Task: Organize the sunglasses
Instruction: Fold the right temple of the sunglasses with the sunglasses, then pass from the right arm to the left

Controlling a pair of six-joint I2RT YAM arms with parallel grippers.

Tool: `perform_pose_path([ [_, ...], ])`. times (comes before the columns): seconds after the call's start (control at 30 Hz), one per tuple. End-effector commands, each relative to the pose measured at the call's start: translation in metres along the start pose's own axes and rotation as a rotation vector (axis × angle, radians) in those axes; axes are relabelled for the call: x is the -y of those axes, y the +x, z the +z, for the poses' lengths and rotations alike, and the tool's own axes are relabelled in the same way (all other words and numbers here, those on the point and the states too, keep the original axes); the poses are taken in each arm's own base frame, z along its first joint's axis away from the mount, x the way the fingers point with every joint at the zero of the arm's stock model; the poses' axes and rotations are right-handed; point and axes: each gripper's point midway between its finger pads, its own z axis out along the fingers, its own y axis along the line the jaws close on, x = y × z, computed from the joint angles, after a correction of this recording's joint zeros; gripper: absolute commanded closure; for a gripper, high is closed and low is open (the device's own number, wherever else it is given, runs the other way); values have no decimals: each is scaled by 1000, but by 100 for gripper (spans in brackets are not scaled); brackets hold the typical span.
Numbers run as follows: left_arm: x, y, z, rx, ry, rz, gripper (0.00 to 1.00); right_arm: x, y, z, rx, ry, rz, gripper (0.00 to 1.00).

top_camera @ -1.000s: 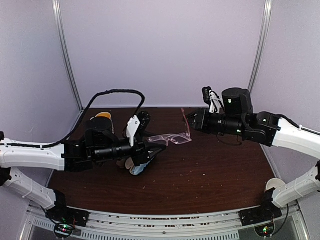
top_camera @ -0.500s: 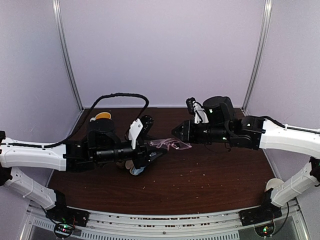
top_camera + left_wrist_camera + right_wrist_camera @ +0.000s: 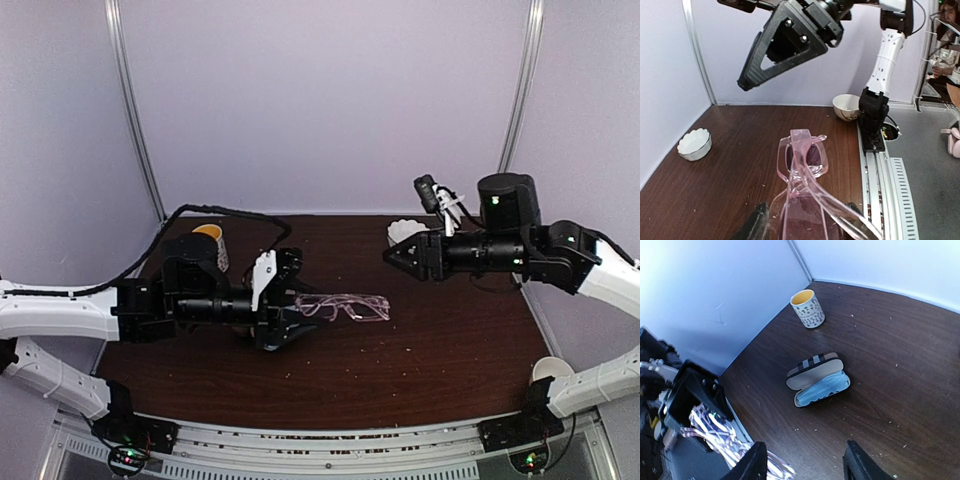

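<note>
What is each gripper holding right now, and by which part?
The left gripper holds the pink-framed glasses by the temple-arm end, with the lenses sticking out past its fingers. The right gripper is open and holds nothing.

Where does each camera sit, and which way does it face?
Top external: above, behind the bases, facing down at the table; both arms show.
Left wrist: on the left gripper, facing along the pink glasses toward the right gripper; its fingers show.
Right wrist: facing down at the open striped case; its fingers show.
All share the pink glasses.
</note>
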Motion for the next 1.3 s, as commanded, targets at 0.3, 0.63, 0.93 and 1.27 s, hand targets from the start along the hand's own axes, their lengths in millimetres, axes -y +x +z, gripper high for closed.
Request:
perform_pose_path([
  [0.3, 67, -24, -19, 106, 389, 347, 70, -53, 62, -18, -286, -425, -37, 37],
  [0.63, 85, -13, -18, 91, 531, 434, 70, -72, 98, -20, -397, -591, -34, 45],
  [0.93, 90, -6, -15, 78, 581, 429, 69, -88, 118, -23, -430, -679, -73, 54],
  [1.27, 90, -2, -8, 71, 600, 430, 69, -92, 137, -14, -485, -701, -67, 63],
])
